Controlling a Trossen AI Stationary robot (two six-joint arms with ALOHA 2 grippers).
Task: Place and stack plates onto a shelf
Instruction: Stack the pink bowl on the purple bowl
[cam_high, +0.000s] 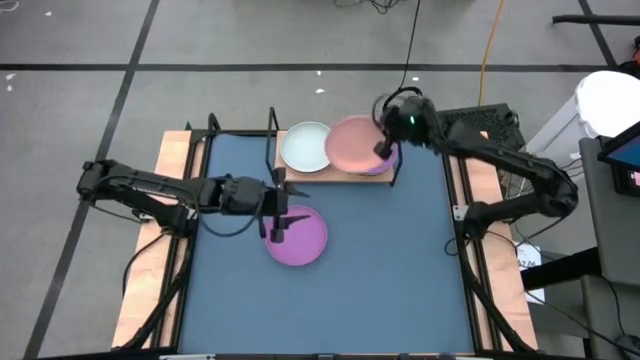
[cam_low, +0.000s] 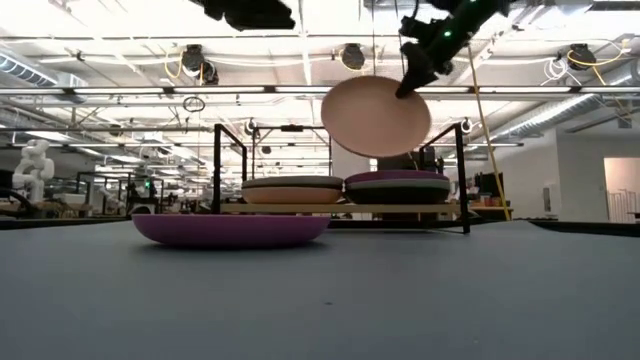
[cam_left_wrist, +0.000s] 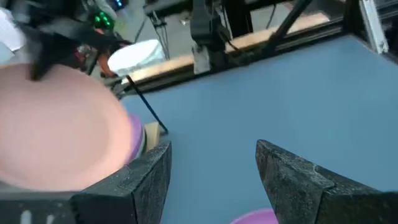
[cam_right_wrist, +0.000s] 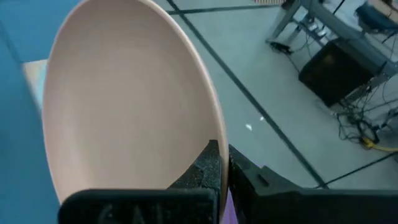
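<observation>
Purple plate (cam_low: 230, 229) is left flat on the surface beneath the wide-open, empty left hand (cam_high: 277, 213).
Above the shelf (cam_high: 342, 172), a tilted pink plate (cam_high: 355, 144) is clamped by the right hand (cam_high: 383, 150) directly over the right-side stack.

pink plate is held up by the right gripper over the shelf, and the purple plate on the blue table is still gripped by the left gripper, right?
Not quite. The right gripper does hold the pink plate over the shelf, but the left wrist view shows the left gripper open above the purple plate, gripping nothing.

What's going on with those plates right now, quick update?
Right claw shut on pink plate, tilted above the shelf. Left claw open over purple plate on table. Nothing blocking.
</observation>
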